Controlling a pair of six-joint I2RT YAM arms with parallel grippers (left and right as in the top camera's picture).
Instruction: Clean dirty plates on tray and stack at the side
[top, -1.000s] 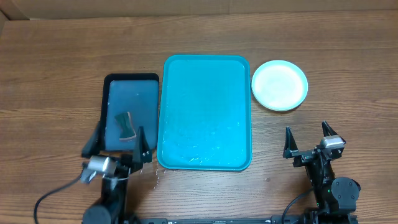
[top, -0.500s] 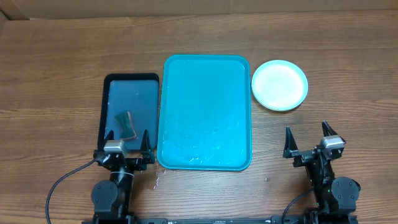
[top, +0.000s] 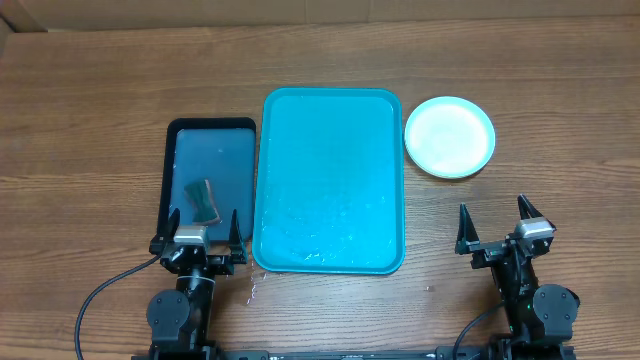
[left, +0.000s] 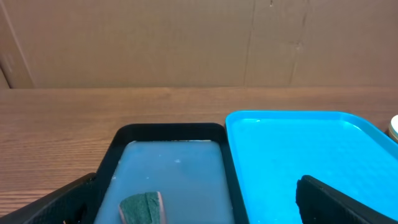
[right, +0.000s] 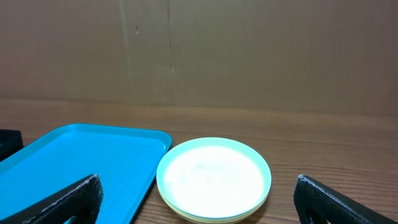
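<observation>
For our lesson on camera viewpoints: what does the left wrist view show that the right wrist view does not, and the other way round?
Left wrist only: the sponge, lying in the black tray, most of which shows here. Right wrist only: the stacked plates in full, on the table beside the blue tray, not on it. Both: the blue tray, the wooden table and the cardboard wall behind.

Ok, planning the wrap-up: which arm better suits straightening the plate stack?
Probably the right: the plate stack lies ahead of the open right gripper; the left gripper sits across the tray.
</observation>
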